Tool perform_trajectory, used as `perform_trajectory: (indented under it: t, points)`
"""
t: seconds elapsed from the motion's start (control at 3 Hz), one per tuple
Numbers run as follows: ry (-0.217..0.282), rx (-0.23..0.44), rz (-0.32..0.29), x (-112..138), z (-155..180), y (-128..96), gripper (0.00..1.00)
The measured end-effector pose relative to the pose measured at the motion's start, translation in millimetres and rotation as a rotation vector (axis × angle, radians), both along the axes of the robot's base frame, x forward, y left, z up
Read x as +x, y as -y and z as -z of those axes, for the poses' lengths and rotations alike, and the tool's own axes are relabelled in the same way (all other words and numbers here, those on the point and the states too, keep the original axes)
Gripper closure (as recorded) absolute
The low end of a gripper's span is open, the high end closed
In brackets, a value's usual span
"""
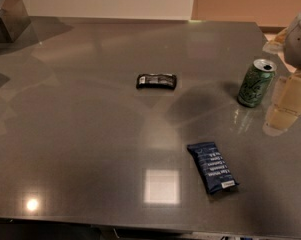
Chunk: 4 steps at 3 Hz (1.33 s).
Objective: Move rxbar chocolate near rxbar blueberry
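Observation:
The rxbar chocolate [156,80] is a small black glossy bar lying flat near the middle of the grey table [80,134]. The rxbar blueberry [212,167] is a larger navy bar with white text. It lies nearer the front, to the right of and below the black bar, well apart from it. My gripper [284,109] hangs at the right edge of the view, above the table, just right of a green can. It is far from both bars and holds nothing that I can see.
A green soda can [256,83] stands upright at the right, between the gripper and the bars. A dark block [7,21] sits at the back left corner. The table's front edge runs along the bottom of the view.

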State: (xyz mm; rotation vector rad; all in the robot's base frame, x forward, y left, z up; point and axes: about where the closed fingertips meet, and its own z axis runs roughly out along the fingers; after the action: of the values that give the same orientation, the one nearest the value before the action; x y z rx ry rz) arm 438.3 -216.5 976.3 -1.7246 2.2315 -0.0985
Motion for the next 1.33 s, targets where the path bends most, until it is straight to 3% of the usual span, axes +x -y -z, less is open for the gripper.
perform_trajectory:
  t: [0.33, 0.67, 1.33]
  points:
    - [0.001, 0.000, 0.000, 0, 0, 0, 0.00]
    - [-0.002, 0.022, -0.030, 22, 4, -17, 0.00]
    - [-0.061, 0.070, -0.066, 100, 32, -55, 0.00]
